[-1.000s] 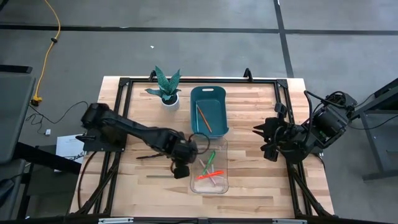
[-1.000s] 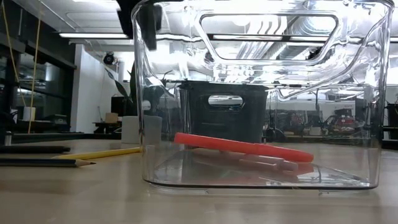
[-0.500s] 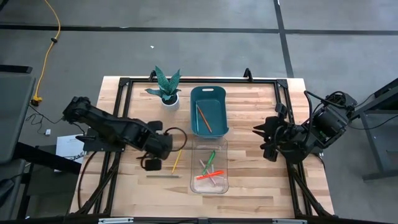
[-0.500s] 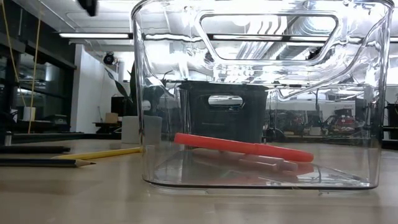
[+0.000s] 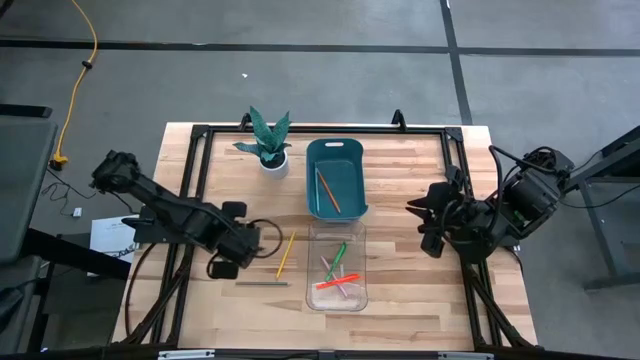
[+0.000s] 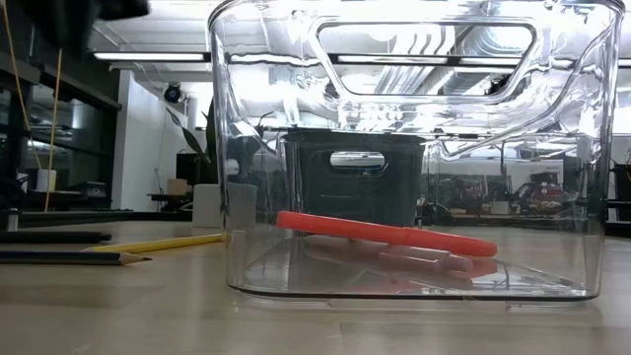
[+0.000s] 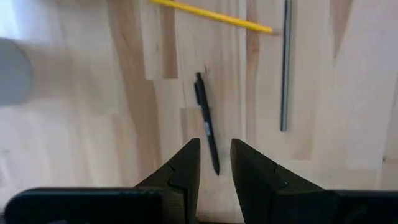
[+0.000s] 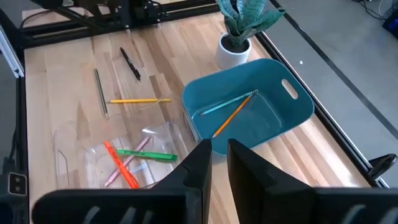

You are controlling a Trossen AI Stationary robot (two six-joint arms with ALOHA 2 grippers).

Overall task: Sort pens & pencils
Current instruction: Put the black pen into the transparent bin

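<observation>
— Where's my left claw (image 7: pixel 214 163)?
— Over the black pen (image 7: pixel 206 122) on the table (image 5: pixel 400 300), fingers slightly apart, holding nothing.
— Right claw (image 8: pixel 219 155)?
— Parked at the right, narrowly parted, empty. Yellow pencil (image 5: pixel 285 254) lies beside the clear bin (image 5: pixel 360 297).

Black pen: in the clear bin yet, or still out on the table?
Out. The black pen lies flat on bare wood ahead of the left gripper, apart from the clear bin.
</observation>
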